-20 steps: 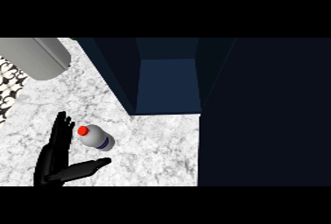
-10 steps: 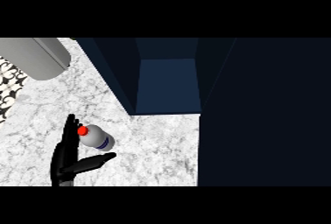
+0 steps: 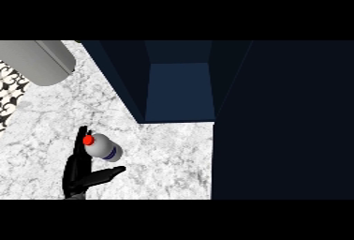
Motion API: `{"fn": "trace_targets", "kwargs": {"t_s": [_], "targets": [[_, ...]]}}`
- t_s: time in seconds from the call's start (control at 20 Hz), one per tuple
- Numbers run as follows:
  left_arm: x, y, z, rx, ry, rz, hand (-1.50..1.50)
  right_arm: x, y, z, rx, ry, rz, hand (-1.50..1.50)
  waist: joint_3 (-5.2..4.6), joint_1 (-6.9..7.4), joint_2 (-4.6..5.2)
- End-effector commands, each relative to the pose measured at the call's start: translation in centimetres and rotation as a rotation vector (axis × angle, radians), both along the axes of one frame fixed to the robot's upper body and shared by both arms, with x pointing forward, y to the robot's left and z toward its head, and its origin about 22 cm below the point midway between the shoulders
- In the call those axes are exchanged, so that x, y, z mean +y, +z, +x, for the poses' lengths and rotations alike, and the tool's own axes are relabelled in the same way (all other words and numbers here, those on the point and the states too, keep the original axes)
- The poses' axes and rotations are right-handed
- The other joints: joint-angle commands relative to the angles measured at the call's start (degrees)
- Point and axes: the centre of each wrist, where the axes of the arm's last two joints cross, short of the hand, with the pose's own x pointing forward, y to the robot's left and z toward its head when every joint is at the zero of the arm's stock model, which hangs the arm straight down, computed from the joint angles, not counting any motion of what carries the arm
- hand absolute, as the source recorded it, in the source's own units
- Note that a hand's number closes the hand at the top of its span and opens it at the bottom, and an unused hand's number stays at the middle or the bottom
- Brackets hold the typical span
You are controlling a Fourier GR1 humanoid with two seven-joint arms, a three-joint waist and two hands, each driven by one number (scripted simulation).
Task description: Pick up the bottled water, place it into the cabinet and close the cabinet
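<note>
The water bottle [image 3: 105, 148], clear with a red cap and a blue band, stands on the marble counter [image 3: 162, 161] to the lower left of the open cabinet [image 3: 180, 89]. My left hand [image 3: 77, 176] comes in from the lower left edge. Its straight fingers [image 3: 81, 140] run up along the bottle's left side, touching or nearly touching the cap. The thumb [image 3: 107, 172] is spread out just below the bottle. The bottle sits in the gap between them, and nothing is curled round it. The right hand does not show.
The cabinet's dark blue inside opens toward me, with its side walls slanting outward. A large dark panel [image 3: 283, 122] fills the right side of the view. A grey cylinder [image 3: 34, 61] lies at the top left, and a black-and-white patterned strip [image 3: 8, 93] runs along the left edge.
My left hand has slid up and to the right, so its fingers now lie against the bottle's left side and the thumb sits under it. The bottle has stayed in place.
</note>
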Motion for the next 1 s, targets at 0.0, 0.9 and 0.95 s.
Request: {"fn": "trace_targets", "kwargs": {"t_s": [0.0,0.9,0.95], "targets": [[-1.6,-1.5,0.3,-0.036,-0.043,-0.068,-1.50,1.8,3.1,-1.5,-0.077,0.054,0.082,-1.50,0.03,-0.04,-0.03],[-1.2,-1.4,2.9,-0.230,-0.063,-0.206,1.50,0.6,4.5,-1.7,-0.093,0.022,0.015,-1.50,0.10,0.84,-0.10],[-2.2,-1.7,1.9,-0.241,-0.076,-0.194,1.50,1.1,3.9,-2.1,-0.065,0.010,0.024,-1.50,0.14,0.97,-0.19]]}}
